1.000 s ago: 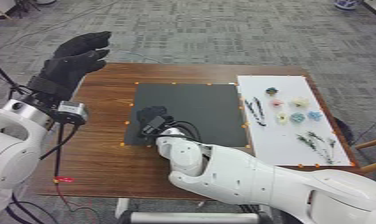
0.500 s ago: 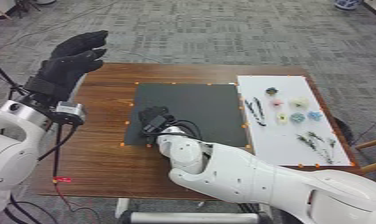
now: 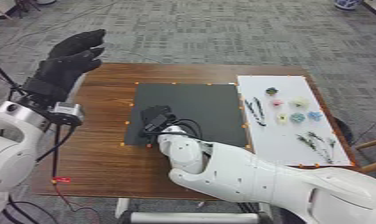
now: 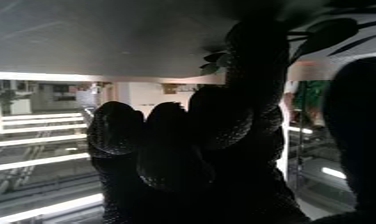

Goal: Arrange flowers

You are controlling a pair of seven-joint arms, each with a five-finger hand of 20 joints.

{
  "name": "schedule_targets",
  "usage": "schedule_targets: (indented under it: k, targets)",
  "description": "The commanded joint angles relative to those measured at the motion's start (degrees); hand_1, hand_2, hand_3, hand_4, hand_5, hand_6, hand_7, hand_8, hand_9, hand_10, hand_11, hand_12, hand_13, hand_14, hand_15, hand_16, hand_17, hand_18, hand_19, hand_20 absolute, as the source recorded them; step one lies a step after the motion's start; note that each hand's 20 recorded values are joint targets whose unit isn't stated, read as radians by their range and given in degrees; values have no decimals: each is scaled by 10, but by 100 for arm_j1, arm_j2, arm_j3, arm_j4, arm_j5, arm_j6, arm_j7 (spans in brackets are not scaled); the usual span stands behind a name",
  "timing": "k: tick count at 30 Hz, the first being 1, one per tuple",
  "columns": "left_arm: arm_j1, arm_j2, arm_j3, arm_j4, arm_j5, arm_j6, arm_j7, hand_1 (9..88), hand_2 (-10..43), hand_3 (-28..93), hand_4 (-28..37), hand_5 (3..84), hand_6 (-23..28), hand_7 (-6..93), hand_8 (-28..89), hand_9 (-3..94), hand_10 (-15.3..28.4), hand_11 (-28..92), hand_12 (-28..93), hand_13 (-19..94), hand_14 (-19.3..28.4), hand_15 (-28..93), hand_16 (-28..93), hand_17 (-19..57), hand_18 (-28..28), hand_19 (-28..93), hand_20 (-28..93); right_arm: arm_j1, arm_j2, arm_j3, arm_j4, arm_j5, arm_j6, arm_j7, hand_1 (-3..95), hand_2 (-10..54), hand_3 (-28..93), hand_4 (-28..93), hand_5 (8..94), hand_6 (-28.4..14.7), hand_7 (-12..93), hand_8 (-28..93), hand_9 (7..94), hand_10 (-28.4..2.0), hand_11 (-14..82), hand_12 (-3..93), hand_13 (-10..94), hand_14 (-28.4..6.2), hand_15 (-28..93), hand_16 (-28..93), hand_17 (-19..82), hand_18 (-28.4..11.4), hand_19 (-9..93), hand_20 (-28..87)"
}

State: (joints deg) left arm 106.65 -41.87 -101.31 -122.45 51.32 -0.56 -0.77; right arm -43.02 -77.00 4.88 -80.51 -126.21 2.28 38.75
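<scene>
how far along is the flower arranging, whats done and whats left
It looks early. Done: no finished placement that I can confirm. In hand: leaves show close by the right hand at the black sheet; whether they're gripped, I can't tell. Left, likely: pink flower, blue flowers and green sprigs on the white sheet.

The flowers (image 3: 297, 117) are pink, cream and blue, the sheet (image 3: 271, 147) white.
</scene>
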Motion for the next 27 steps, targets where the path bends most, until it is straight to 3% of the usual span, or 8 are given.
schedule_targets:
  k: [1,7,8,9,11,16,20,27]
  targets:
    - [722,-231,-635,-303,6,203,148,267,-87,710,-257,215,17,197,-93,138,85,157,202,49,112,338,-39,-112,165,366,87,308,957,420,-1063,88,125,142,150,-95,847,-282,803,8,544,-98,816,-98,604,490,766,-90,828,393,416,-229,932,513]
    - [1365,-491,-1069,-509,11,281,138,276,-76,690,-249,215,22,194,-89,136,88,175,212,50,114,353,-32,-113,173,377,91,-470,2381,1805,-1892,202,537,201,171,-95,844,-275,769,3,532,-105,788,-103,593,485,747,-89,811,388,396,-226,930,489]
    - [754,-358,-600,-206,32,398,1,277,-76,689,-250,215,22,195,-90,136,88,178,212,50,114,356,-32,-113,173,378,90,-794,2385,2551,-1594,120,285,-152,169,-95,841,-278,766,1,524,-105,785,-106,591,483,743,-91,808,387,391,-226,929,484]
    - [1030,-445,-821,-283,33,381,58,277,-77,689,-250,215,22,196,-90,137,88,181,212,51,114,359,-31,-113,173,378,90,-836,2637,2544,-1681,185,398,8,169,-95,839,-280,763,0,521,-105,778,-107,588,482,739,-93,806,386,387,-225,927,480]
    - [1434,-582,-1094,-452,37,401,118,276,-79,691,-249,217,22,198,-91,137,89,183,211,51,115,365,-31,-112,173,379,89,-1082,3181,2719,-1867,120,418,216,168,-95,833,-281,757,-2,514,-106,768,-110,585,479,735,-95,803,383,382,-225,924,474]
    - [2067,-847,-1528,-734,37,471,227,272,-82,698,-254,217,21,203,-95,137,88,186,206,51,115,370,-36,-113,174,382,87,-2029,4246,3522,-2315,125,161,598,163,-95,817,-282,747,-10,498,-104,741,-116,579,477,717,-98,795,377,367,-224,913,465]
    - [2275,-922,-1662,-820,37,442,283,272,-83,700,-258,217,20,203,-96,137,89,188,204,52,115,373,-38,-113,175,383,86,-2680,4849,3934,-2482,145,61,764,160,-95,813,-283,750,-10,489,-104,744,-120,576,467,718,-98,793,370,366,-224,911,464]
    - [2238,-891,-1610,-810,34,406,292,270,-82,701,-260,218,21,204,-96,137,88,189,202,51,115,373,-40,-112,173,383,84,-3789,5350,4653,-2517,92,-140,932,160,-95,814,-283,754,-10,483,-98,742,-120,576,466,717,-101,791,368,366,-226,911,463]
